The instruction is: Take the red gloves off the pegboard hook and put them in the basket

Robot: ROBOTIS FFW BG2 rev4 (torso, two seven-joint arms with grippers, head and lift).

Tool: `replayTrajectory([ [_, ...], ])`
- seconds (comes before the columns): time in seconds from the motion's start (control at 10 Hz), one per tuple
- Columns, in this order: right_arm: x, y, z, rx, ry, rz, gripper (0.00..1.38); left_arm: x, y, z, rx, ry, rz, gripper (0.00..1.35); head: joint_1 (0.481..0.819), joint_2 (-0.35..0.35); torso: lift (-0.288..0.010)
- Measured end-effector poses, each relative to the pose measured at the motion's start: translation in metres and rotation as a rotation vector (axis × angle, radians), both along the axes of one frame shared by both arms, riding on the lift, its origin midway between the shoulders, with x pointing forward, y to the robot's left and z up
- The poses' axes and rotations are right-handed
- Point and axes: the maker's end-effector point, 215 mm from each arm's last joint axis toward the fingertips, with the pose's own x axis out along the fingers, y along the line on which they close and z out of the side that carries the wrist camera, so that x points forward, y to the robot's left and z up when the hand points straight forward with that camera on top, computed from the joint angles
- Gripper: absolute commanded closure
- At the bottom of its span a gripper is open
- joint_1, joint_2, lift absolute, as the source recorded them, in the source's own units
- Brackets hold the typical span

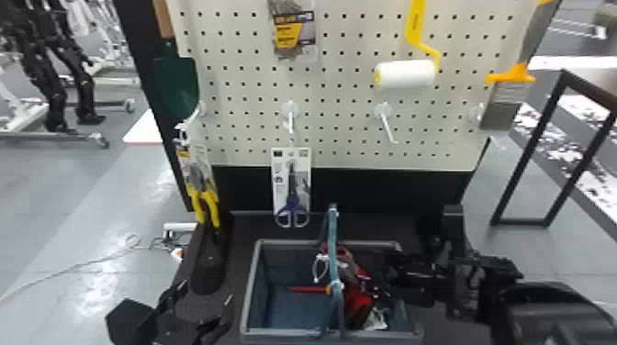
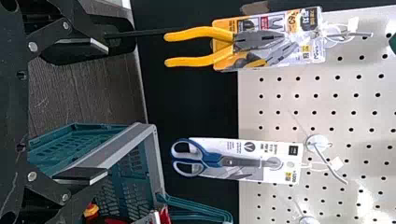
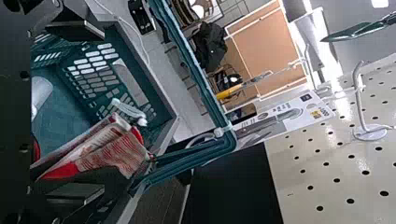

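The left claw (image 1: pixel 206 299) is near and to the left, beside the basket, with its two black fingers spread wide and nothing between them. The big blue-green plastic basket with a grey rim (image 1: pixel 249 289) sits in the near middle, on the dark table (image 1: pixel 248 225). The right claw (image 1: pixel 388 281) is at the basket's right side. Its fingers are spread far apart, so it has let go. The red and white cloth gloves (image 3: pixel 112 151) are in the right part of the basket, close to one finger of this claw. I can't tell if they touch it. A red stick-shaped tool (image 1: pixel 307 289) lies in the basket too, left of the gloves. The blue-green basket handle (image 1: pixel 333 238) stands up across the middle.

Farther back is the cream pegboard full of little holes (image 1: pixel 339 130). Pliers with yellow handles (image 1: pixel 204 204) hang on the left, below a dark green shovel (image 1: pixel 176 85). Blue and grey scissors on a white card (image 1: pixel 292 183) hang in the middle. To their right, a bent white hook (image 1: pixel 388 126) sticks out below a fluffy white paint roller (image 1: pixel 406 73).
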Motion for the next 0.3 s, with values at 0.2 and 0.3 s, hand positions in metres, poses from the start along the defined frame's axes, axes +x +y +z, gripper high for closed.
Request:
replayTrajectory([
  [0.2, 0.0003, -0.0001, -0.0001, 0.0, 0.0, -0.001, 0.14, -0.0001, 0.0, 0.0, 0.0, 0.0, 0.0, 0.35, 0.549, 0.0, -0.1],
  [0.3, 0.0006, 0.0, 0.0004, 0.0, -0.002, -0.001, 0.14, -0.0004, 0.0002, -0.0004, 0.0, 0.001, 0.0, 0.35, 0.549, 0.0, -0.1],
])
